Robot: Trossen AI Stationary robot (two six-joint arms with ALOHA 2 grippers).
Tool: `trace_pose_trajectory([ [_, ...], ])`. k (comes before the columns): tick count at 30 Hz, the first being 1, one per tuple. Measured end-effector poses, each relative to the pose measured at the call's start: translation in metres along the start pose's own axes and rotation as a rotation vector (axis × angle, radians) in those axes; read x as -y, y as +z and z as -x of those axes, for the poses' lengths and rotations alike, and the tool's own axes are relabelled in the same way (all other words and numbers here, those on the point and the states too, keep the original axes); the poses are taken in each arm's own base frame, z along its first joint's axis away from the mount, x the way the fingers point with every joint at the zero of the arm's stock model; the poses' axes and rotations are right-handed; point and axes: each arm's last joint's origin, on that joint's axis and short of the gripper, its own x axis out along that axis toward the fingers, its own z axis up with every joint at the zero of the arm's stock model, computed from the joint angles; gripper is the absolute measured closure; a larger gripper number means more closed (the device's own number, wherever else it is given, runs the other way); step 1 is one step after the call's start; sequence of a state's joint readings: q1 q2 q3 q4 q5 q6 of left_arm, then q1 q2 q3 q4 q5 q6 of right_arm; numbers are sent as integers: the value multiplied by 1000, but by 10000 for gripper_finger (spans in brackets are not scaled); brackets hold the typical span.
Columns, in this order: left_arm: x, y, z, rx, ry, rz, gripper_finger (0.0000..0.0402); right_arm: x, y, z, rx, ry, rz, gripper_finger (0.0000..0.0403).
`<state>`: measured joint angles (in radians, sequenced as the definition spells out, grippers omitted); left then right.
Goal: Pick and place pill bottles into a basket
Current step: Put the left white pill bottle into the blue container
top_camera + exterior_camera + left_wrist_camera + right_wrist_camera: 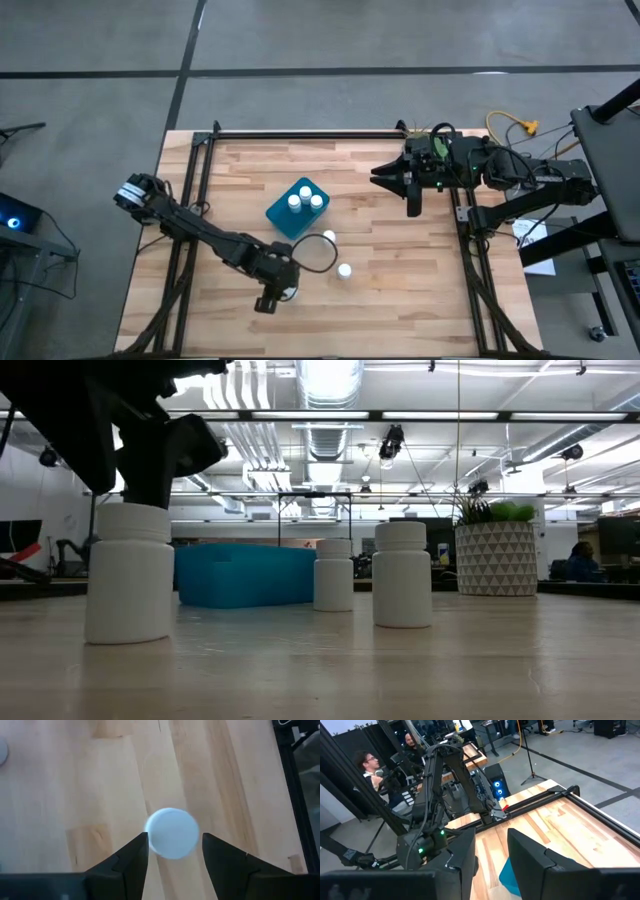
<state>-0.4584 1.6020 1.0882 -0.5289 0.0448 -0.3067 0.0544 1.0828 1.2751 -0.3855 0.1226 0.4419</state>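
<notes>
Butcher-block table (400, 290) under bright ceiling lights; pill bottle (171, 832) stands between the left gripper (174, 851)'s spread fingers; right gripper (490, 852) parted, empty.

Three bottles (305, 200) in basket (279, 215); three (344, 270) beside

Bright, even overhead light washes the pale wooden tabletop (400, 290), shadows faint. At table level, long ceiling strip lights (330, 375) glare and the dark left arm (110, 420) goes to silhouette. The round white bottle cap (172, 832) looks soft, slightly blurred.
</notes>
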Motion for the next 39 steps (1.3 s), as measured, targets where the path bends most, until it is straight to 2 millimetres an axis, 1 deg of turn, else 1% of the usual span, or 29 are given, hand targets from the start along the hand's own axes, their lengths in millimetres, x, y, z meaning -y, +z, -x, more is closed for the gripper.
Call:
trace_pose_trajectory([
  [4,-2,0,-1,2,12,4,233,0,0,0,0,0,0,295],
  [7,-4,1,-6,-6,22,7,233,0,0,0,0,0,0,294],
  [10,-7,2,-14,-12,24,20,233,0,0,0,1,1,-1,296],
  [14,-11,-1,-29,-41,14,30,233,0,0,0,1,1,-3,298],
  [17,-13,0,-35,15,-47,69,233,0,0,0,1,1,-4,296],
  [19,-14,-4,-38,51,-65,117,239,0,0,0,1,1,-7,296],
  [21,-16,-11,-40,47,-71,158,253,0,0,0,0,5,-10,297],
  [23,-18,-19,-42,39,-85,182,276,-1,1,0,-1,10,-8,299],
  [28,-22,-37,-47,16,-110,231,355,-1,1,0,-1,12,-3,303],
  [30,-25,-46,-51,0,-94,251,386,-1,1,0,-1,12,0,303],
  [32,-26,-50,-55,-9,-102,289,397,-1,1,0,0,12,2,301],
  [36,-27,-53,-53,-8,-93,314,392,0,-1,0,-8,13,4,302],
  [39,-24,-46,-46,24,-116,311,391,0,-1,0,-11,14,5,305],
])
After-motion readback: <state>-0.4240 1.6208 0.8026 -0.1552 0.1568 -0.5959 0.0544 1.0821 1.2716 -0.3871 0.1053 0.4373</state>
